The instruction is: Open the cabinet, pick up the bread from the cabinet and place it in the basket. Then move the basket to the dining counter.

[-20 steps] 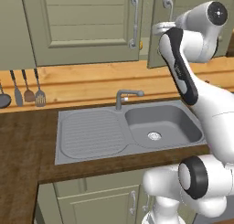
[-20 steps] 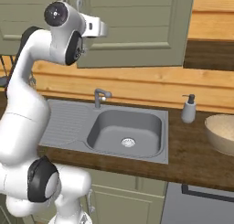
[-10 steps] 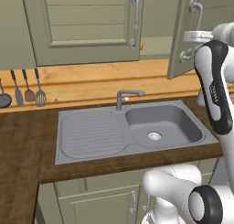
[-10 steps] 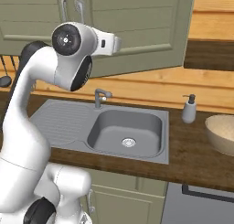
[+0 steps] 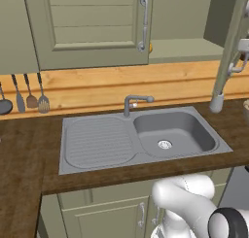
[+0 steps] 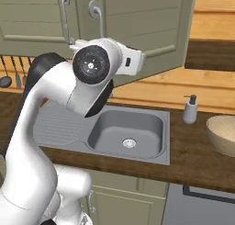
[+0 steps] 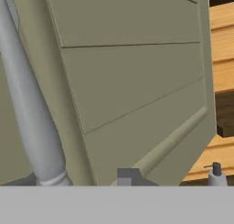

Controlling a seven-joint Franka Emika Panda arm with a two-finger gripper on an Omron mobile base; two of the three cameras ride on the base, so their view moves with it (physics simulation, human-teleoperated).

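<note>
The sage-green cabinet has its left door (image 5: 92,28) closed and its right door (image 5: 232,47) swung wide, edge-on in the left base view and broad in the right base view (image 6: 151,31). My gripper (image 5: 239,61) sits at that door's long grey handle (image 7: 29,109); one finger tip (image 7: 128,175) shows beside the handle, and the jaws' state is unclear. A sliver of the orange bread (image 5: 151,48) peeks past the left door on the cabinet shelf (image 5: 187,50). The beige basket (image 6: 224,133) rests on the worktop at the far right. The dining counter is out of view.
A grey steel sink (image 5: 172,132) with a tap (image 5: 133,103) is set in the dark wood worktop (image 5: 29,159). A soap dispenser (image 6: 190,110) stands left of the basket. Utensils (image 5: 30,93) hang on the wooden backsplash at left.
The right cabinet door has swung from nearly closed to wide open. My hand has travelled right with its handle, and the shelf inside now shows.
</note>
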